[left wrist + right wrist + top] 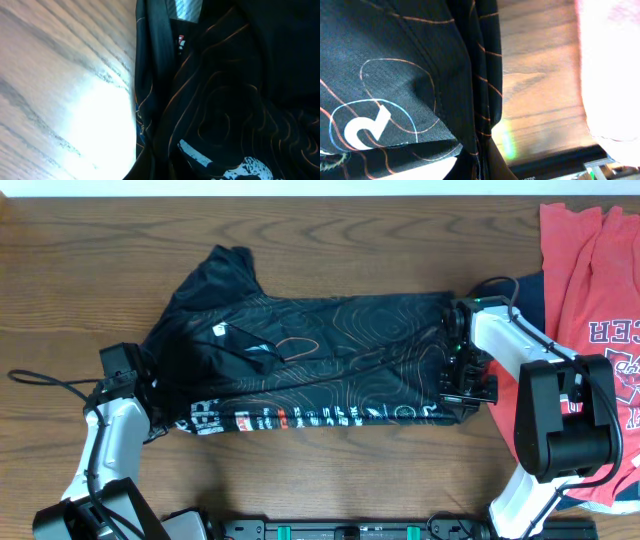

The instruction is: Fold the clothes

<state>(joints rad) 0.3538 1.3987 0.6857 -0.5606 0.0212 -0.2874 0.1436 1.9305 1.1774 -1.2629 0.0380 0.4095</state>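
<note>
Black shiny fabric of the jersey (225, 100) is filling most of my left wrist view, orange-red contour lines running across it and a white print showing at the bottom edge. My right wrist view is showing much the same, with a white and blue logo on the cloth. In both views I am seeing my own fingers at the bottom edge.

From overhead, the jersey is lying across the middle of the wooden surface (330, 240), stretched left to right, with its lettered band along the near edge. The left gripper (152, 408) is sitting at its near left corner and the right gripper (450, 370) at its right end. Both are clamped on cloth.

A red T-shirt (590, 300) and a navy garment (528, 298) are lying at the far right.
</note>
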